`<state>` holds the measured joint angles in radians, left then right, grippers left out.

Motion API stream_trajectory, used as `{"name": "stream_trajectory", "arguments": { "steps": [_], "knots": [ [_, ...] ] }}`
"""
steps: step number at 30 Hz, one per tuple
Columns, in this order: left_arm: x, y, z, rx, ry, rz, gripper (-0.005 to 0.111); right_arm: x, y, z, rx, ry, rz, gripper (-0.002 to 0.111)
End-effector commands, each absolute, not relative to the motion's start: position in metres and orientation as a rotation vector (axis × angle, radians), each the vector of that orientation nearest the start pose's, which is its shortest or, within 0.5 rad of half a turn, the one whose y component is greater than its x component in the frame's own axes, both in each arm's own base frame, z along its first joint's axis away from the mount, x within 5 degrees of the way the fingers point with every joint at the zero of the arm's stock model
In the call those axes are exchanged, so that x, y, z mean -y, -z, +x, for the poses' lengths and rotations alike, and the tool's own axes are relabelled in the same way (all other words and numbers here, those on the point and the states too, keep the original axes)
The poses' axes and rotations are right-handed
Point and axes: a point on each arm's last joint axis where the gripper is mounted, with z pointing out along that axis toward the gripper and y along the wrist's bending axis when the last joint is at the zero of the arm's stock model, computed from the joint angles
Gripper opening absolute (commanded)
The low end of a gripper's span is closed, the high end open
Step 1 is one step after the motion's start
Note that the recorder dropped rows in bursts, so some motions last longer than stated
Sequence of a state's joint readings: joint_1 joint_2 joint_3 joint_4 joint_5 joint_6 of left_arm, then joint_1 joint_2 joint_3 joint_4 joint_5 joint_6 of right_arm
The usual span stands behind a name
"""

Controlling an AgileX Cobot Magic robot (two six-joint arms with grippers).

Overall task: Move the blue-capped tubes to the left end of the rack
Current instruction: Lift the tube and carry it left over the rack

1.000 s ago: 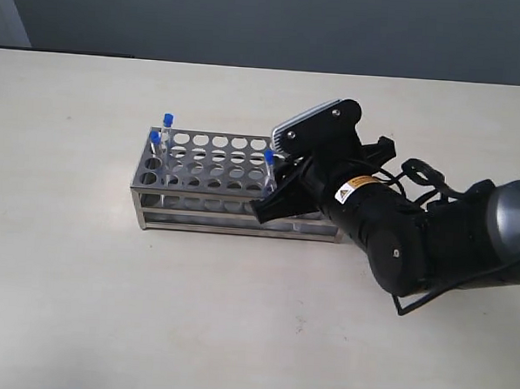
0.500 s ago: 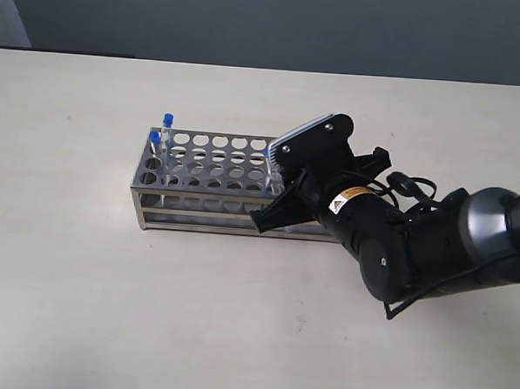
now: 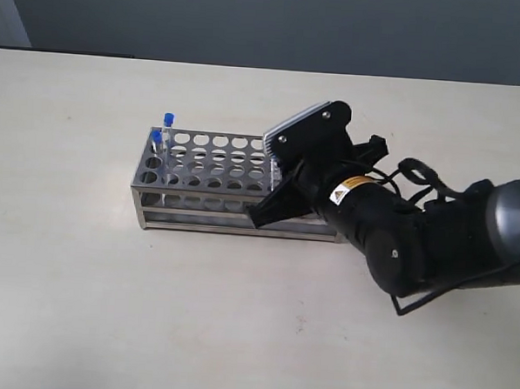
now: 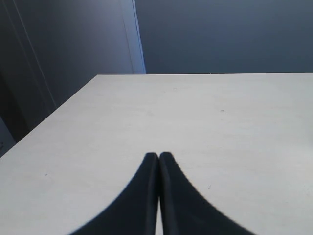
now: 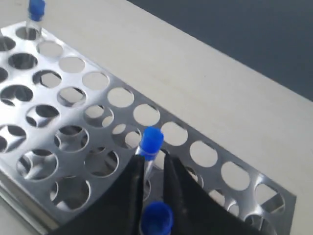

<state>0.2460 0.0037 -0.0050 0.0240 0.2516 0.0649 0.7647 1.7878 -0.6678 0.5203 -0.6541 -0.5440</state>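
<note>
The steel rack (image 3: 211, 161) lies lengthwise on the table. Two blue-capped tubes stand at its left end, one in the back corner (image 3: 169, 120) and one just in front of it (image 3: 156, 138). My right arm (image 3: 389, 227) covers the rack's right end. In the right wrist view, my right gripper (image 5: 152, 157) is open narrowly around a third blue-capped tube (image 5: 150, 139) that leans on one finger, a small gap on the other side. A fourth blue cap (image 5: 156, 218) sits between the fingers nearer the camera. My left gripper (image 4: 159, 155) is shut and empty.
The rack's top plate (image 5: 59, 72) has many vacant holes between its two ends. My left gripper hovers over the bare beige table (image 4: 195, 112), away from the rack and outside the exterior view. A dark wall runs behind the table.
My right arm pushed down and left onto the tube at the rack's right part, then eased slightly back up. That tube's cap, visible a second ago, is now hidden behind the wrist.
</note>
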Motion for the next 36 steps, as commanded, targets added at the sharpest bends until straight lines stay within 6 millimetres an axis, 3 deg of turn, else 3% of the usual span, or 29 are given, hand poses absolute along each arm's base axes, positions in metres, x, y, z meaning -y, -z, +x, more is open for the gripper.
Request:
{"name": "stream_trajectory", "arguments": {
  "steps": [1,11,19,23,28,31,36],
  "knots": [
    [-0.014,-0.191,0.054,-1.724,-0.251,-0.144,0.0,-0.198,-0.18,0.252,-1.782,-0.096,-0.635,0.0],
    [-0.014,-0.191,0.054,-1.724,-0.251,-0.144,0.0,-0.205,-0.225,0.248,-1.626,-0.157,-0.69,0.0],
    [-0.014,-0.191,0.054,-1.724,-0.251,-0.144,0.0,-0.235,-0.249,0.256,-1.59,-0.383,-0.747,0.0],
    [-0.014,-0.191,0.054,-1.724,-0.251,-0.144,0.0,-0.267,-0.233,0.269,-1.561,-0.533,-0.836,0.0],
    [-0.014,-0.191,0.054,-1.724,-0.251,-0.144,0.0,-0.291,-0.21,0.287,-1.565,-0.583,-0.863,0.0],
    [-0.014,-0.191,0.054,-1.724,-0.251,-0.144,0.0,-0.31,-0.205,0.284,-1.543,-0.607,-0.903,0.0],
    [-0.014,-0.191,0.054,-1.724,-0.251,-0.144,0.0,-0.324,-0.204,0.283,-1.518,-0.614,-0.938,0.0]
  ]
}}
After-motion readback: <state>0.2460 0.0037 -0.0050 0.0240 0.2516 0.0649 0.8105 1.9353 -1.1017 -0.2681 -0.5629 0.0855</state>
